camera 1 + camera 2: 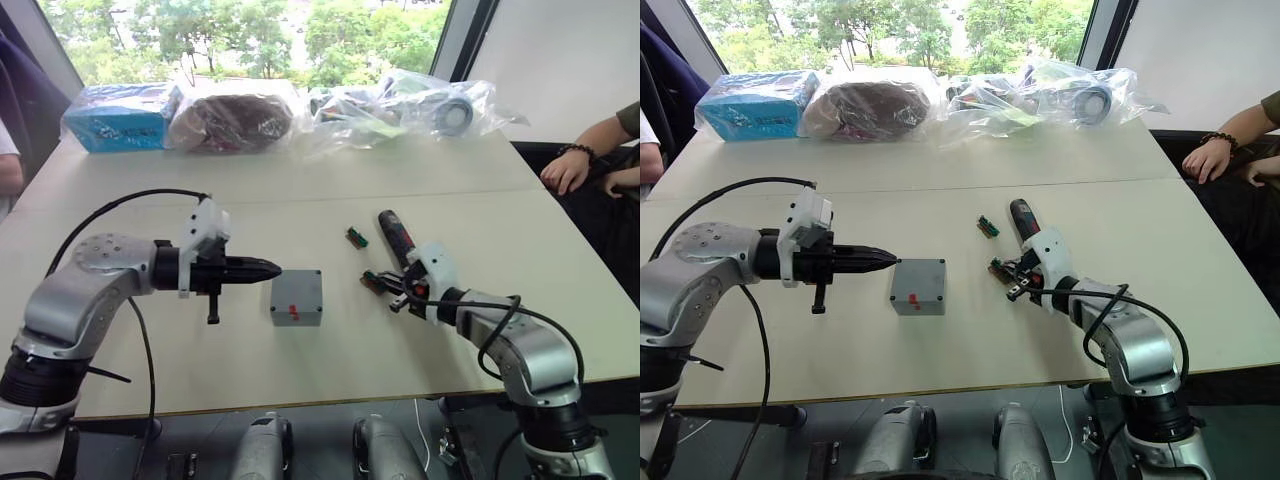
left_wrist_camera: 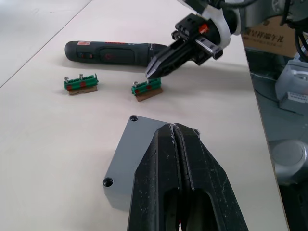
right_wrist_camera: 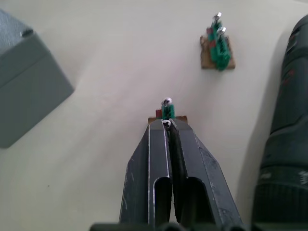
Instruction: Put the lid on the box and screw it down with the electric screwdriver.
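While left claw (image 1: pixel 268 267) sits pressed together by lidded box (image 1: pixel 296 297), right claw (image 2: pixel 153 72) pinches screw standing in green piece (image 2: pixel 147 88), piece partly hidden.

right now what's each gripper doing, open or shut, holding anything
Left gripper: shut, holding nothing, beside the box.
Right gripper: shut, tips at a small green piece, grip uncertain.

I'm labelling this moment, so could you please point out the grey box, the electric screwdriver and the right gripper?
grey box (image 1: pixel 296 297): left eye view, middle of its top face.
electric screwdriver (image 2: pixel 113 52): left wrist view, middle of its black body.
right gripper (image 2: pixel 150 73): left wrist view, at its fingertips, above a green piece.
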Available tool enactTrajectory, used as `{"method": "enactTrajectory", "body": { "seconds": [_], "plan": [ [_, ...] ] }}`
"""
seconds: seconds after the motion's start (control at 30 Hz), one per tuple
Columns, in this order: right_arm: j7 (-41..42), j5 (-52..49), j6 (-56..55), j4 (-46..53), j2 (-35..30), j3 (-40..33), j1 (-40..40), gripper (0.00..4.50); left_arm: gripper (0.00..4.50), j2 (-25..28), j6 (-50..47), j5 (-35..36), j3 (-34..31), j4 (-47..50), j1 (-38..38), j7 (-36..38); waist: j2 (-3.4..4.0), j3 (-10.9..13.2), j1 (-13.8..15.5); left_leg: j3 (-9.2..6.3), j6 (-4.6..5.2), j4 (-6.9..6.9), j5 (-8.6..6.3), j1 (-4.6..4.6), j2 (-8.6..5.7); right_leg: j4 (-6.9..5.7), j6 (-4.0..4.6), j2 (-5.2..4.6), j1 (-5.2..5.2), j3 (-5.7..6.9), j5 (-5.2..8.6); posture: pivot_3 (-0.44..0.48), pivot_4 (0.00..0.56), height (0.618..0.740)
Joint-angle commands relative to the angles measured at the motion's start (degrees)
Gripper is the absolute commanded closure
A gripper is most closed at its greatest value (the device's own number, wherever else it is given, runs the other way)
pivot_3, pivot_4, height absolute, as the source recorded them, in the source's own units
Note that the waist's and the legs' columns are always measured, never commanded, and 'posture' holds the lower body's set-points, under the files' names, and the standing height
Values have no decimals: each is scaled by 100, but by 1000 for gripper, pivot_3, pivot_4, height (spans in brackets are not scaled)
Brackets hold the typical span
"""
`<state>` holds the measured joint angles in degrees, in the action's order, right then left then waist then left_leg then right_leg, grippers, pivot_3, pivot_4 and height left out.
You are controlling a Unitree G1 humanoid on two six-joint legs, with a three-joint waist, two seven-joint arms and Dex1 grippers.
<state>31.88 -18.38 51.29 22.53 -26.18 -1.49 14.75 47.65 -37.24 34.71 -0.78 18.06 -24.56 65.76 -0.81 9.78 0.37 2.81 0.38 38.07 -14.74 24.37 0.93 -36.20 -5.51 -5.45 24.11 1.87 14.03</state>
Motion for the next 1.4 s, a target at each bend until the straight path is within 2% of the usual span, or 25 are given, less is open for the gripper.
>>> {"method": "enactTrajectory", "body": {
  "seconds": [0.03, 0.13, 0.27, 0.37, 0.53, 0.87, 1.4],
  "plan": [
    [130, -321, 210, 498, -316, -331, 263, 4435, 4500, 74, -4, 86, -183, 151, 47, -57, 1, 0, 2, 0, 0, 0, 0, 0, 0, 0, 0, 0, 0, 0, 0, 0, 150, 740],
    [323, -653, 436, 729, -497, -323, 533, 4435, 4500, 152, 53, 22, -219, 95, 122, -63, 1, 1, -8, 0, 0, 1, 0, 0, 0, -1, 0, 0, 0, -1, 0, 0, 150, 740],
    [306, -989, 794, 809, -313, -4, 1118, 4435, 4500, 321, 231, -136, -242, -50, 211, 9, 1, 1, -67, -5, 0, 1, 0, -1, 4, -2, -1, 9, 1, -1, -1, 0, 150, 740],
    [-51, -920, 1044, 423, 150, 429, 1669, 4435, 4500, 403, 319, -208, -266, -249, 136, 51, -1, 0, -110, -7, 0, 0, 0, -1, 5, -4, -1, 11, 1, -1, -1, 0, 150, 740],
    [-107, -815, 1058, -77, 492, 1050, 2097, 4435, 4500, 583, 483, -336, -358, -553, 174, 88, 0, 0, -96, -4, 0, 0, 0, 3, 4, -10, -3, 11, 11, -2, -3, 0, 150, 740],
    [54, -887, 997, -16, 407, 1291, 1967, 4435, 4500, 602, 469, -300, -442, -355, 394, 48, 0, 0, -109, 0, 0, 1, 0, 6, 2, -10, -4, 2, 12, -3, -4, 0, 150, 740],
    [50, -895, 916, -3, 286, 1337, 1764, 4435, 4500, 513, 460, -277, -294, -318, 293, 119, 0, 0, -109, -1, 0, 0, 0, 5, 2, -13, -5, 3, 12, -2, -4, 0, 150, 740]
  ]
}}
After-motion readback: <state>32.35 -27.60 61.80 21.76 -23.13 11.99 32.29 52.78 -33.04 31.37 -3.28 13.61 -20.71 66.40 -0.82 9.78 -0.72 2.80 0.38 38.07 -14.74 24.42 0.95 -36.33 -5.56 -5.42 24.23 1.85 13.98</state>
